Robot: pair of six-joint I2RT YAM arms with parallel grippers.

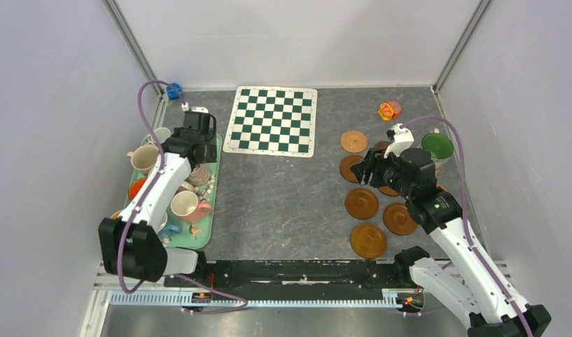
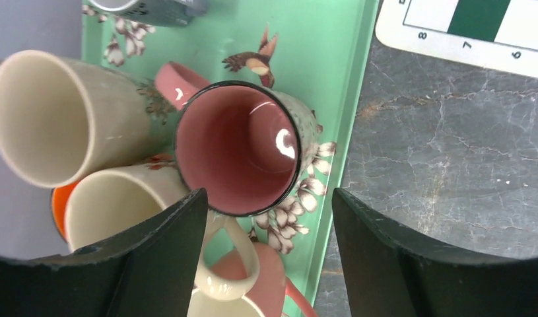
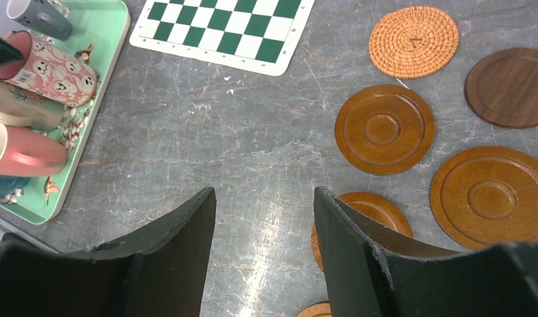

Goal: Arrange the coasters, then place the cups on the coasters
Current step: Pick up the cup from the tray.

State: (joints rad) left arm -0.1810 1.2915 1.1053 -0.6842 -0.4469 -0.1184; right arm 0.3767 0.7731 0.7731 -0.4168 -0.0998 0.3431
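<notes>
Left gripper hangs over the mint tray with its fingers spread and nothing in them. The pink-lined mug stands upright just beyond the tips, packed against a cream mug and another cream mug. Right gripper is also open and empty, above bare tabletop near the coasters. These sit in a loose cluster on the right side: a woven one, brown wooden ones and a dark one, some almost touching. The step looks like picking the pink-lined mug. To do it well, drop one finger inside the rim and one outside on the tray-edge side, where there's free room, not on the crowded side. Close firmly and lift straight up so the neighbours don't get dragged. The coasters probably want spacing out by the right arm before any mug lands.
</notes>
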